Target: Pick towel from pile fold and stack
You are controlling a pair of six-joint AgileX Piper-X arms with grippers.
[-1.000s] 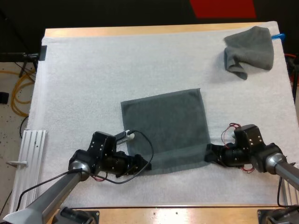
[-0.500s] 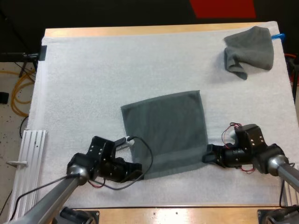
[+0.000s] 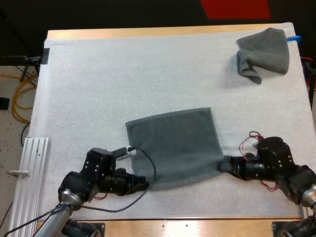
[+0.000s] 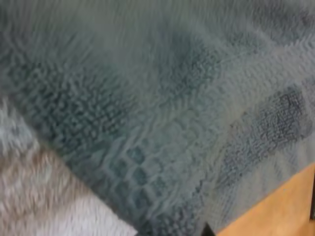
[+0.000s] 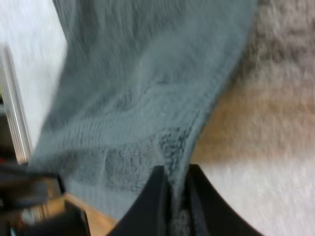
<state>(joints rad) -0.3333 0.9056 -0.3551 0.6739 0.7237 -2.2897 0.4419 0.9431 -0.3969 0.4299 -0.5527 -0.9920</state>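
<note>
The towel (image 3: pixel 173 145) is spread in one layer over the near middle of the white mat (image 3: pixel 98 89), its near edge lifted off it, with no crease or doubled part to be seen. You are therefore, by my reading, at the very start of the fold: the towel has been singled out and laid flat, and the rest of the fold, the stacking and the second piece are all left to do. No folded stack is on the table (image 3: pixel 148 32).

The towel is close to square, a little wider than deep, so its long axis runs across the table from left to right. It sits slightly skewed, the far edge rising toward the right. Its woven band runs along the near edge.

Your right hand (image 3: pixel 226 164) is at the near right corner, and its fingers (image 5: pixel 152 201) pinch the towel's edge between them. Your left hand (image 3: pixel 142 184) is at the near left corner, touching the cloth. It grips the corner.

The crumpled towel (image 3: pixel 264 54) rests well apart, at the mat's far right corner.
</note>
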